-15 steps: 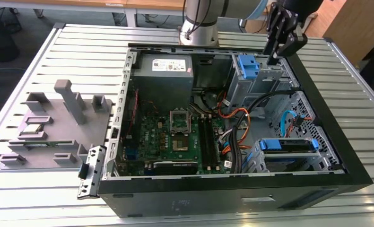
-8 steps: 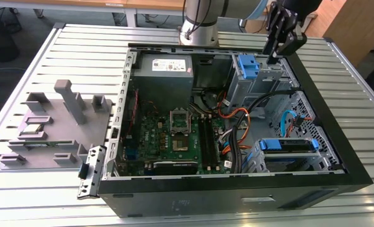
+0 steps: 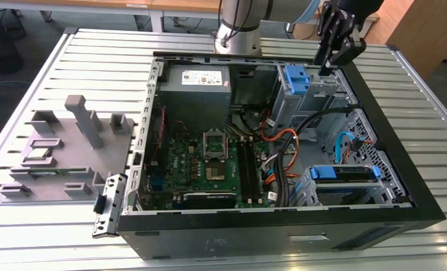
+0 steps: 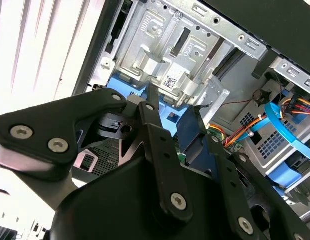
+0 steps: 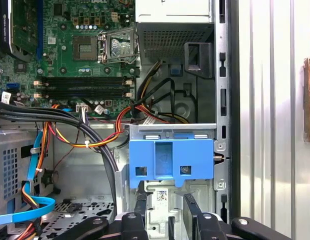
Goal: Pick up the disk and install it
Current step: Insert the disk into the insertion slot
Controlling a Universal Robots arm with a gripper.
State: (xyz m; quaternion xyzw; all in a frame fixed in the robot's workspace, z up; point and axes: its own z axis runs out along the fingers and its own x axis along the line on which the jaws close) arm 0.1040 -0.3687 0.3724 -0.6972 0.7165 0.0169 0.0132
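My gripper (image 3: 330, 61) hangs open over the far corner of the open computer case (image 3: 283, 226), on the exterior view's right. Nothing is between its black fingers (image 5: 140, 206). Just under the fingertips, a blue bracket (image 3: 295, 76) sits slotted in the silver metal drive cage (image 5: 170, 131). Both wrist views show the bracket (image 5: 170, 162) and the gripper (image 4: 172, 105) close above it without touching. The disk's silver body is hidden, and I cannot tell whether this bracket carries it.
A grey power supply (image 3: 196, 84) sits beside the cage, with the motherboard (image 3: 208, 164) and orange and black cables (image 3: 283, 147) in front of it. Another blue bracket (image 3: 344, 173) fills a near bay. A grey parts fixture (image 3: 65, 147) lies on the slatted table (image 3: 95, 51).
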